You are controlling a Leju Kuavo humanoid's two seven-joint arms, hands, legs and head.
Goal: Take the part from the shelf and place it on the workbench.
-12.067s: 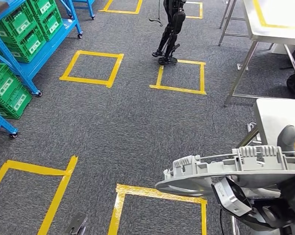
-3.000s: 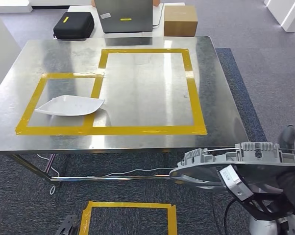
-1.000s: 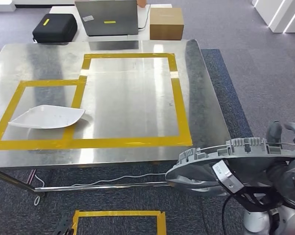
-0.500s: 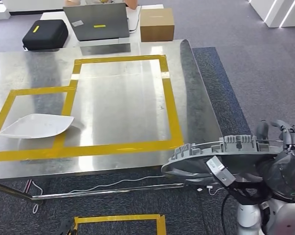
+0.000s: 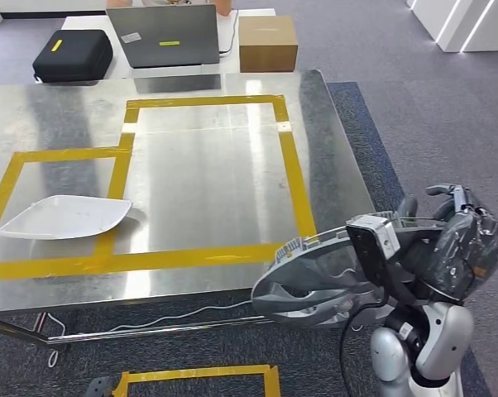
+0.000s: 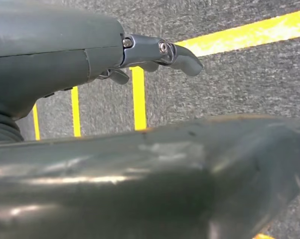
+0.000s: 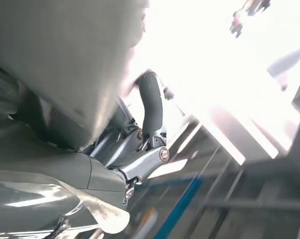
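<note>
The right hand (image 5: 449, 227) curls its dark fingers (image 7: 151, 107) over the back end of the part (image 5: 308, 277) and grips it; the hand's knuckles are wrapped in crinkled clear film. The part is a long grey plastic moulding, ribbed and toothed along its upper edge, smooth and rounded underneath, tapering to a blunt nose. It hangs in the air just off the workbench's (image 5: 334, 149) near edge, its nose level with the rim and not resting on the brushed steel top. The left hand (image 6: 156, 52) shows in its wrist view with slim metal fingers stretched out straight over grey carpet and yellow floor tape, holding nothing. On the bench, yellow tape marks two rectangles; a flat white leaf-shaped panel (image 5: 62, 217) lies in the smaller one. Beyond stand a laptop (image 5: 170, 35), a black case (image 5: 72, 54) and a cardboard box (image 5: 267, 41).
</note>
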